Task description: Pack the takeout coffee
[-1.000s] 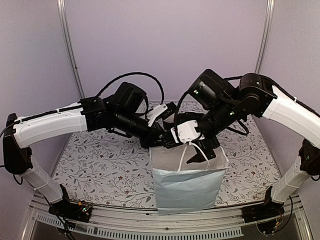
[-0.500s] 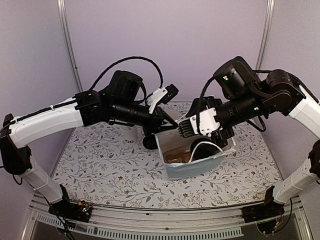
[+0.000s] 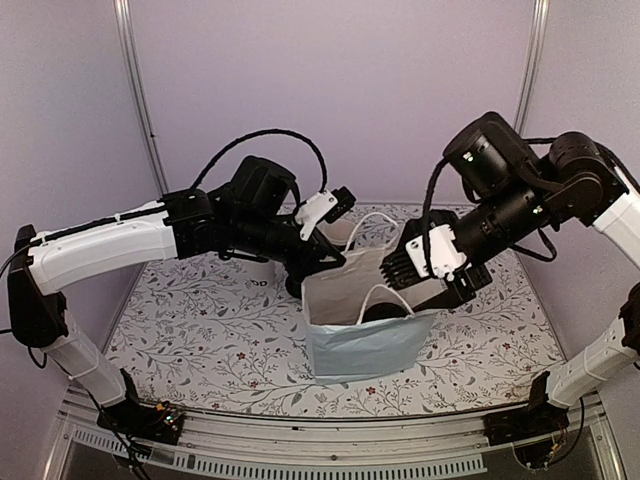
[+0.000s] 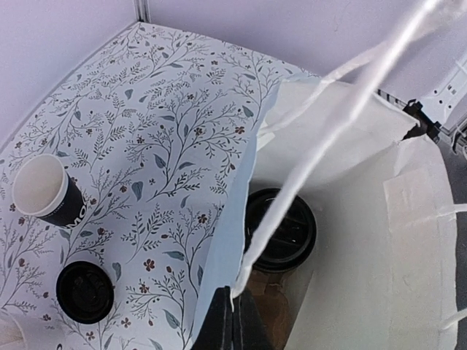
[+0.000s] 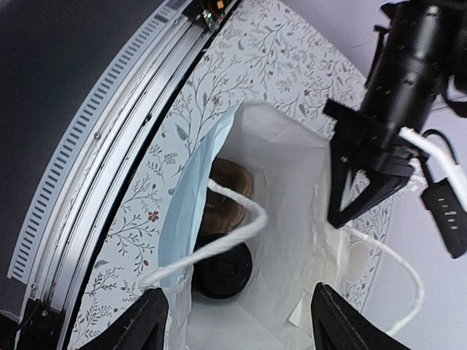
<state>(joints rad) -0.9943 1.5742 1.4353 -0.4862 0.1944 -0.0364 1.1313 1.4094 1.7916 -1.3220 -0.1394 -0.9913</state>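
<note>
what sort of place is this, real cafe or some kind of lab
Probably a robot lab cell, not a cafe: blank lilac walls box in one floral-clothed table, two robot arms are mounted by a metal rail, and the pale blue bag and black cup look like props.

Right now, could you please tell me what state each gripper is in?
Left gripper: closed, pinching the rim of the pale blue bag.
Right gripper: open above the bag, holding nothing.
</note>
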